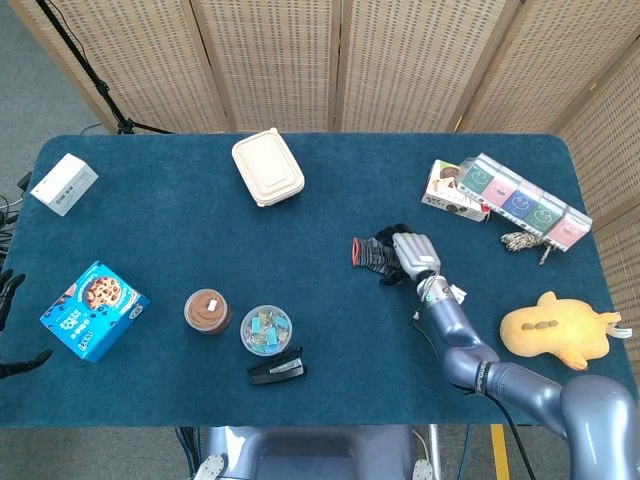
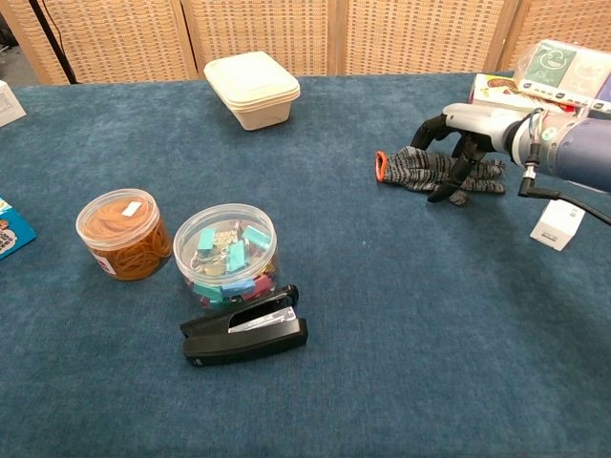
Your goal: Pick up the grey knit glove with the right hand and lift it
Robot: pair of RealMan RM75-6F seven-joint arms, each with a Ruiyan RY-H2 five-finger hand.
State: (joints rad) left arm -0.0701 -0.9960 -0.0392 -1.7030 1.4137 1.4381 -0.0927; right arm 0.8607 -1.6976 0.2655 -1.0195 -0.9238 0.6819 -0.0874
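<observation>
The grey knit glove (image 1: 367, 252) (image 2: 409, 168) with an orange cuff lies flat on the blue table (image 1: 180, 220), right of centre. My right hand (image 1: 414, 250) (image 2: 470, 124) arches over its finger end, with the fingers curved down onto the knit and the thumb tip touching the glove's near edge. The glove's shape is undisturbed and it rests on the cloth. Only the dark fingertips of my left hand (image 1: 6, 292) show, spread at the far left edge of the head view and holding nothing.
A small white box (image 2: 559, 221) sits just right of the glove, with a row of coloured boxes (image 1: 520, 198) behind and a yellow plush (image 1: 555, 330) further right. A cream lunchbox (image 1: 267, 167), two round jars (image 2: 224, 253) (image 2: 118, 233) and a black stapler (image 2: 246, 329) stand to the left.
</observation>
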